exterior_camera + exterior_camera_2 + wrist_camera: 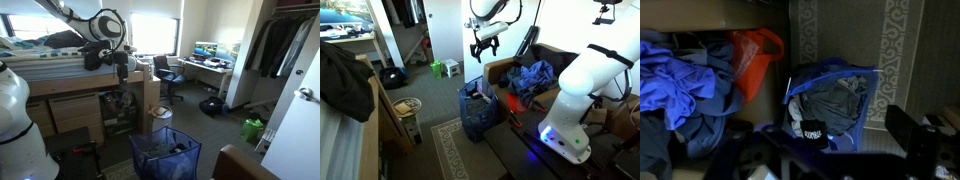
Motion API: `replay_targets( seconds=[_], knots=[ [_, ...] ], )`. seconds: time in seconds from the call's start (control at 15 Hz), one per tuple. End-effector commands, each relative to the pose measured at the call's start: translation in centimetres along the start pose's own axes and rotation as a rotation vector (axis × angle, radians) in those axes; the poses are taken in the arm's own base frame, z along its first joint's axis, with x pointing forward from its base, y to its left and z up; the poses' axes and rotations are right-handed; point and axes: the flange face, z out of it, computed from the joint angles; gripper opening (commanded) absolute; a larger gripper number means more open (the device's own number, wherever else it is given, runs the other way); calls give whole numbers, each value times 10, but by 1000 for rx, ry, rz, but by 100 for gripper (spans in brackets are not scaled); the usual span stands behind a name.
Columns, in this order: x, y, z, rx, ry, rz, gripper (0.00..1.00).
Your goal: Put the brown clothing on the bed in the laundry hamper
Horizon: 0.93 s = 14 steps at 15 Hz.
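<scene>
One blue mesh laundry hamper [868, 90], grey and dark clothing [835, 100] heaped inside.
Above it, gripper [483, 52] spread apart, grasping nothing.

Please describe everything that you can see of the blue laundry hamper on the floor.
The blue mesh-fabric laundry hamper stands upright and open on the end of the patterned rug. Its rim looks roughly square, its soft walls slightly sagging. Grey and dark clothes lie inside, partly filling it.

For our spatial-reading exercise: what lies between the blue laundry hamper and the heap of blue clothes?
An orange bag lies between the hamper and the blue clothes, clearest in the wrist view.
</scene>
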Motion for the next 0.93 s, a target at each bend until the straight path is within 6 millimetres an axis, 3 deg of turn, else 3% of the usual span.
replay_targets(
  seconds=[0.0,0.47,0.87],
  knots=[
    [0,0,0,0,-1,0,100],
    [2,-5,-1,11,18,-15,100],
    [19,-74,-26,109,212,-189,100]
  ],
)
